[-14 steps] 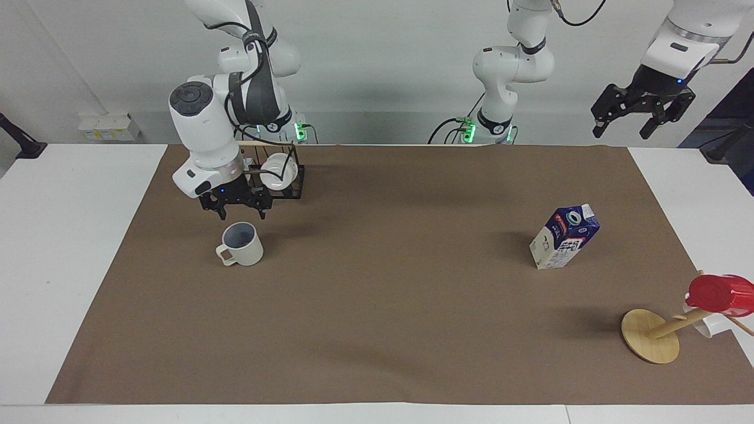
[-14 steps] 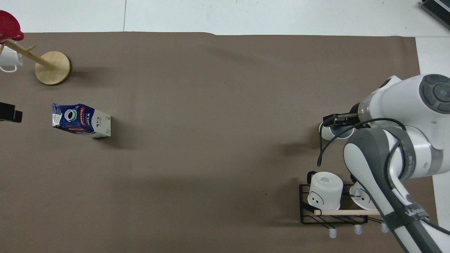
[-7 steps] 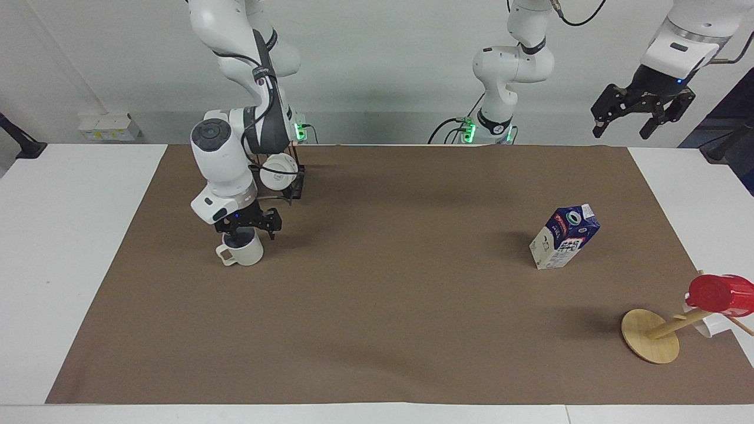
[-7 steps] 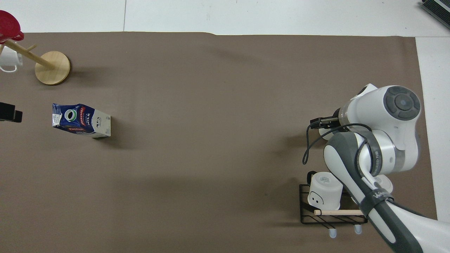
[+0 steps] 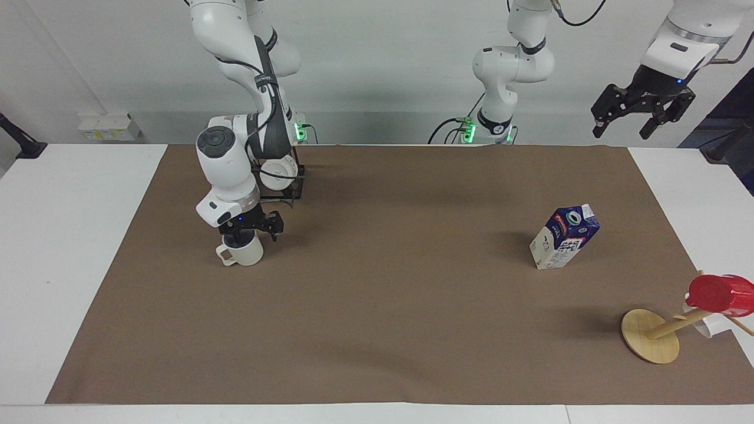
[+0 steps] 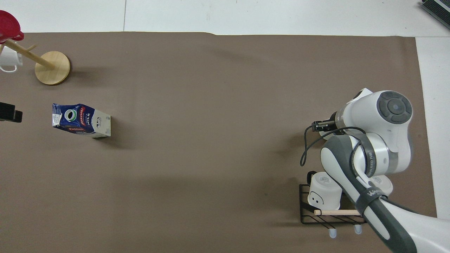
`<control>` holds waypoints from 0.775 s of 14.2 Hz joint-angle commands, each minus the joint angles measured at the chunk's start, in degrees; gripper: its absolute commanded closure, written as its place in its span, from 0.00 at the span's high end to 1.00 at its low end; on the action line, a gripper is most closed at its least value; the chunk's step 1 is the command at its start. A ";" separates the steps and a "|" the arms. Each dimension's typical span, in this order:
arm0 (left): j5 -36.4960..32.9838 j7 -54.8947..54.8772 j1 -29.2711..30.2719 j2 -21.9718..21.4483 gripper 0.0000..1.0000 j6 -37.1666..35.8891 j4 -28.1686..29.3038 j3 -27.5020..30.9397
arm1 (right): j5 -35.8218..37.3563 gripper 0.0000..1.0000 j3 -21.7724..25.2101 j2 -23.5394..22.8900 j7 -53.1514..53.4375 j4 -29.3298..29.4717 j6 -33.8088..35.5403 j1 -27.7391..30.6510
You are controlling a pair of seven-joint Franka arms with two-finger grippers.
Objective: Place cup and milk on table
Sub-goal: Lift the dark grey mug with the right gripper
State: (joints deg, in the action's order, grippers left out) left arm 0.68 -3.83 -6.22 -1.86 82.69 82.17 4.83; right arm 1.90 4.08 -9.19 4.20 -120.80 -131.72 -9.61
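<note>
The cream-beige cup [image 5: 246,255] stands upright on the brown mat [image 5: 383,294] of the table, toward the right arm's end, handle pointing to my right. My right gripper [image 5: 242,237] is lowered onto the cup's rim with its fingers spread, one reaching inside. In the overhead view the right arm [image 6: 372,140] hides the cup. The milk [image 5: 564,237] stands on the mat toward the left arm's end and also shows in the overhead view [image 6: 81,119]. My left gripper [image 5: 625,126] waits open and empty, high over the table's edge at the left arm's end.
A black wire rack [image 5: 294,187] with two white mugs stands nearer to the robots than the cup; it also shows in the overhead view [image 6: 330,214]. A wooden mug stand [image 5: 651,337] carrying a red cup [image 5: 721,293] and a white mug sits farther from the robots than the milk.
My right gripper came down from above the cup onto its rim, and the right arm's wrist swung in over it. The cup, the milk and the left arm stayed still.
</note>
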 commanded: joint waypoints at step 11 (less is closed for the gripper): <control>0.03 0.05 0.59 -1.31 1.00 0.01 1.41 -0.35 | 0.47 0.00 -0.39 0.58 9.57 11.10 10.15 -3.64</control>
State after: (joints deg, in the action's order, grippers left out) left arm 0.68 -3.83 -6.21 -1.86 82.69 82.18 4.83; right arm 1.90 4.02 -8.81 8.71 -113.55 -125.38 -10.70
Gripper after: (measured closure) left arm 0.000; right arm 0.956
